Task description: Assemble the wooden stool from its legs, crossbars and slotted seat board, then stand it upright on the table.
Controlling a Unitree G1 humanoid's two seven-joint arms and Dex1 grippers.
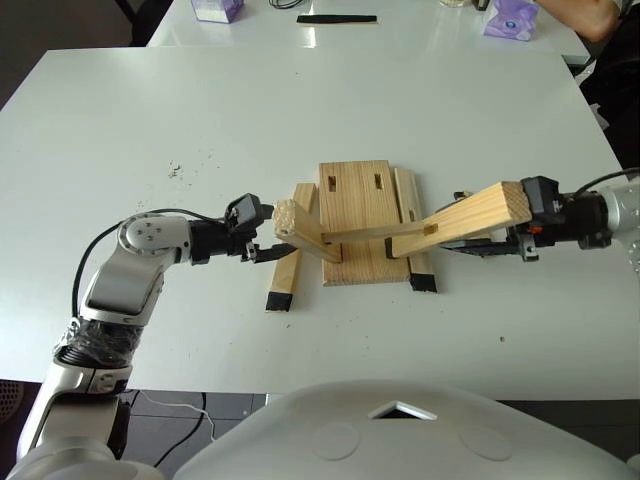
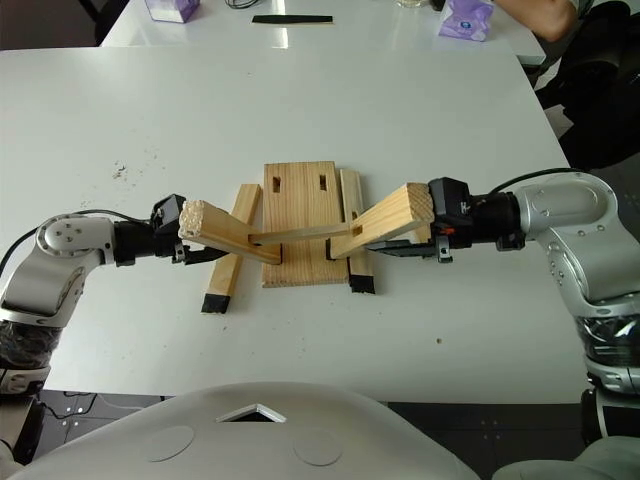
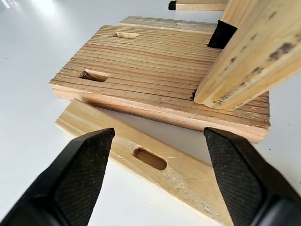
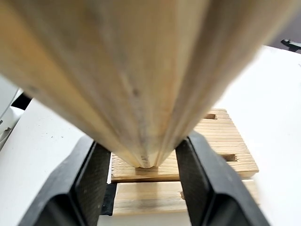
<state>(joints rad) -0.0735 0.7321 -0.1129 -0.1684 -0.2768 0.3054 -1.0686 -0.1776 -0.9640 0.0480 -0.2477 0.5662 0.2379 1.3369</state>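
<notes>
Take the slotted seat board [image 1: 355,190] as the middle of a clock, with twelve pointing away from the robot. Nearest, at about seven and five, are the black-tipped feet of two legs lying flat on the table [image 1: 200,110]. The left spare leg [image 1: 287,268] and the right spare leg [image 1: 406,195] run along the board's two sides, just beside it. I'd guess they are parked there so either arm can fetch them later.

A little farther off, at three o'clock, the right gripper [image 4: 143,160] is clamped on the thick end of a raised leg [image 1: 470,213], its fingers pressed to both faces. That leg seems to slope down towards the board. A crossbar [image 1: 375,232] runs from its slot across to a second raised leg [image 1: 305,235] at nine, whose lower end rests in the board. The slant looks deliberate, propping the joined pair so the crossbar does not slip out of its slots.

At nine the left gripper [image 3: 159,136] hangs just beside that second leg's rough upper end. Its fingers are spread wide with nothing between them, and the left spare leg lies on the table beneath. To me it looks poised to take hold.

The board lies flat with its slots facing up to receive leg ends, so the stool seems only partly built.

Far off at twelve lie a black strip [image 1: 337,18] and two purple packets [image 1: 217,9].
</notes>
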